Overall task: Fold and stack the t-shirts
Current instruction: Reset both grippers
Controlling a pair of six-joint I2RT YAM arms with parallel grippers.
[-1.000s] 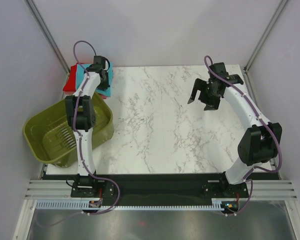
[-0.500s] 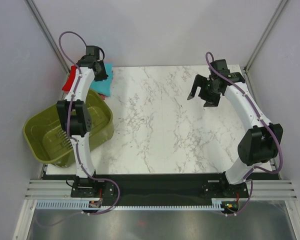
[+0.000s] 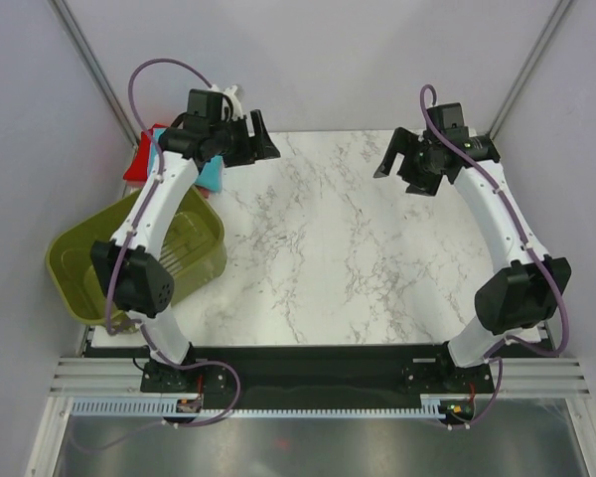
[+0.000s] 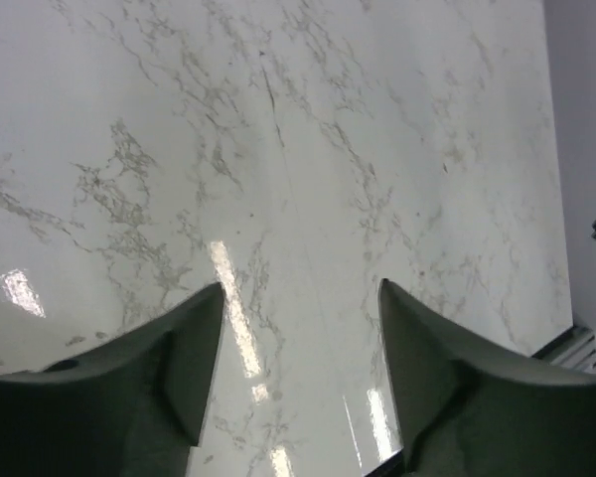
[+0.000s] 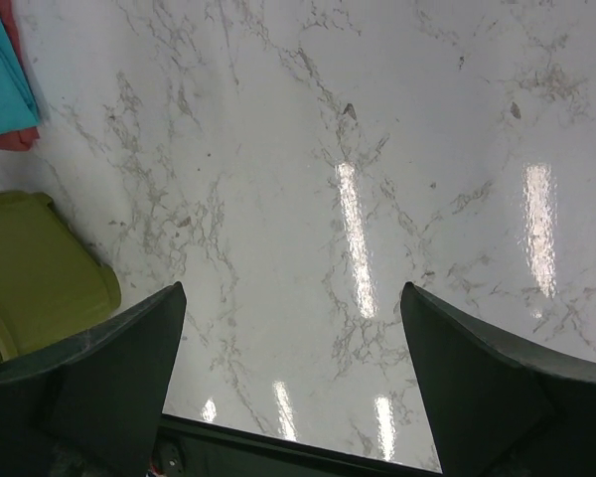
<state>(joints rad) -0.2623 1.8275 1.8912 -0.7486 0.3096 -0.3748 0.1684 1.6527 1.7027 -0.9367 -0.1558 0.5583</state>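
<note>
- The red t-shirt lies at the far-left corner of the worktop with the turquoise t-shirt on top of it. The left arm hides most of both, so the stack's long axis cannot be read.
- The olive basket sits just in front of them, overhanging the left edge.
- The left end effector is spread and empty and faces bare marble. The stack lies behind it to its left, and this arm is much the nearer.
- The right end effector is spread, empty and well apart from the stack.
</note>
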